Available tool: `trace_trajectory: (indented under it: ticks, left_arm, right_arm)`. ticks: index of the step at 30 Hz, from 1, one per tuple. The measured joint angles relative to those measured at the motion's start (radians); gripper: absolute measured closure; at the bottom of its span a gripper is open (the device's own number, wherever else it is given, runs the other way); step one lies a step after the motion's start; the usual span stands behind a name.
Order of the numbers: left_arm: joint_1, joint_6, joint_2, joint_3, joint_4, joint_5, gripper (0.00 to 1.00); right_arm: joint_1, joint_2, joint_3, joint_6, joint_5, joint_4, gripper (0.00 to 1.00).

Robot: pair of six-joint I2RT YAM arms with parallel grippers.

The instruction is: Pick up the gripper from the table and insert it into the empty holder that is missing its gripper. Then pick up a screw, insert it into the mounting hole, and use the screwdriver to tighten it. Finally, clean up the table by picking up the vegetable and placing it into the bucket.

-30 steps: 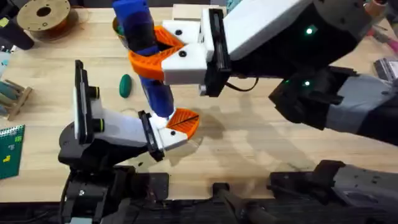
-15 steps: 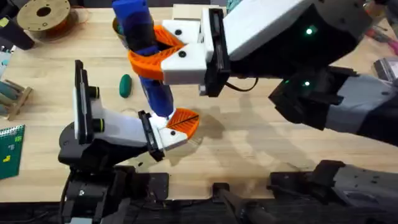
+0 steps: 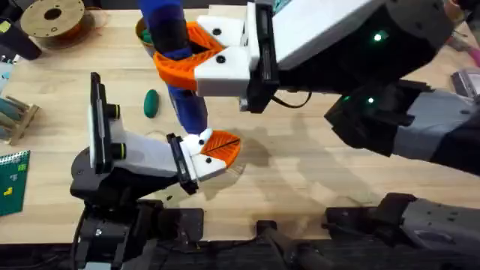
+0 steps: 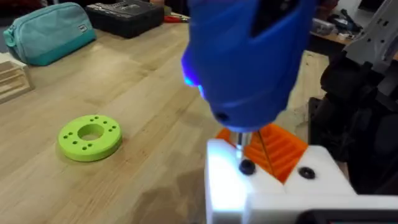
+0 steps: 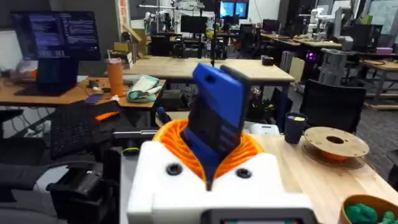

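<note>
My right gripper (image 3: 177, 57) reaches across the table and is shut on the blue screwdriver (image 3: 187, 105), its orange pads (image 5: 174, 140) wrapped around the body (image 5: 217, 115). The screwdriver stands nearly upright, its metal bit (image 4: 239, 138) down on a dark screw (image 4: 247, 167) in the white holder (image 4: 230, 186) of my left gripper (image 3: 221, 147). That gripper lies low over the table, shut with its orange pads (image 4: 283, 149) together. The dark green vegetable (image 3: 151, 103) lies on the table beside the left arm. The bucket (image 3: 141, 31) stands at the back, half hidden by the screwdriver.
A bright green ring disc (image 4: 90, 135) lies on the wood near the left gripper. A brown filament spool (image 3: 52, 19) sits at the back left, a teal pouch (image 4: 50, 31) and a black case (image 4: 124, 15) farther off. A wooden rack (image 3: 16, 116) stands at the left edge.
My right gripper has shifted slightly toward the table's far side with the screwdriver, which now stands a little more upright. The left arm and the vegetable have not moved.
</note>
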Motion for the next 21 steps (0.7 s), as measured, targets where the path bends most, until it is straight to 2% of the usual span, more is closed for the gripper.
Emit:
trace_trajectory:
  ticks: [21]
  left_arm:
    - [0.000, 0.000, 0.000, 0.000, 0.000, 0.000, 0.997]
  right_arm:
    - [-0.001, 0.000, 0.001, 0.001, -0.008, -0.035, 0.994]
